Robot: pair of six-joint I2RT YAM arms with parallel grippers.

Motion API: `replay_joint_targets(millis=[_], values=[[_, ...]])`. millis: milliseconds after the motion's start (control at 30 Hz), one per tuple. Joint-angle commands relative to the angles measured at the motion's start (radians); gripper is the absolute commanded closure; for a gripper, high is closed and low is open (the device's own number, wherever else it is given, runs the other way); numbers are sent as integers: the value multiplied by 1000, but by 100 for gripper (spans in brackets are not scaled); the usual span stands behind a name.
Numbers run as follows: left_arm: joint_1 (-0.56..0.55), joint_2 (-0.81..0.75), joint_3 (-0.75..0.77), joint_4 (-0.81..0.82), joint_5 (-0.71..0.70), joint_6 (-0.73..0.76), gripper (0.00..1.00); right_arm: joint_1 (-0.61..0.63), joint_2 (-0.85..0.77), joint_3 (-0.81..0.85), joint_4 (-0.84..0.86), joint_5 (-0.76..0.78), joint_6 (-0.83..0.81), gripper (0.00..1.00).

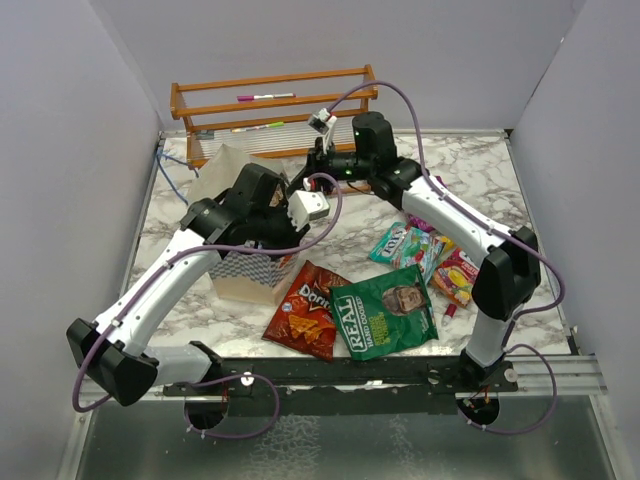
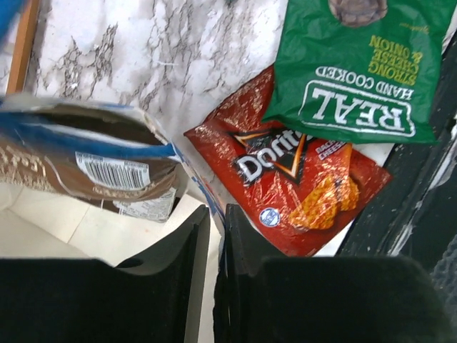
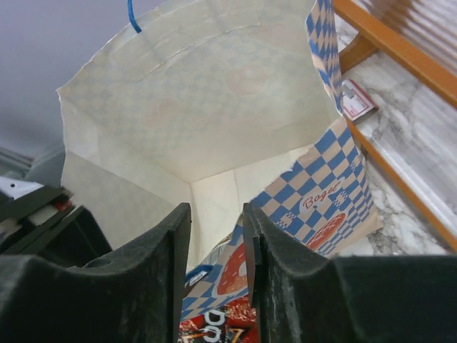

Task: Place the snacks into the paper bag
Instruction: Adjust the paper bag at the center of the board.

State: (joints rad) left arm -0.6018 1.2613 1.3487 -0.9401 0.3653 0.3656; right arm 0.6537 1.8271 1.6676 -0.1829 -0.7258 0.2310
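The blue-and-white checkered paper bag stands open at the left. My left gripper is over it, its jaws closing on the bag's near rim. A glossy brown packet with a barcode shows at the bag's rim. My right gripper hangs open and empty at the bag's mouth, its fingers astride the checkered wall. The red Doritos and the green REAL chips lie on the table in front of the bag. Teal, magenta and red-yellow packs lie to the right.
A wooden rack stands at the back, close behind the bag. A tiny red object lies near the right arm's base. Grey walls close in both sides. The black rail runs along the near edge.
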Motion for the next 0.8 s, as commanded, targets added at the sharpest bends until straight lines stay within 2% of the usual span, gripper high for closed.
replay_joint_targets(millis=[0,133,267,767], values=[[33,-65,-41,24,-34,20,85,7,-118,-4,-49,14,-110,59],[75,-98,-47,26,-28,26,96,6,-181,-28,-78,63,-172,48],[104,-109,-32,17,-28,26,100,5,-237,-43,-90,116,-220,40],[155,-144,-31,-27,-119,70,100,-111,-435,-202,-75,242,-348,36]])
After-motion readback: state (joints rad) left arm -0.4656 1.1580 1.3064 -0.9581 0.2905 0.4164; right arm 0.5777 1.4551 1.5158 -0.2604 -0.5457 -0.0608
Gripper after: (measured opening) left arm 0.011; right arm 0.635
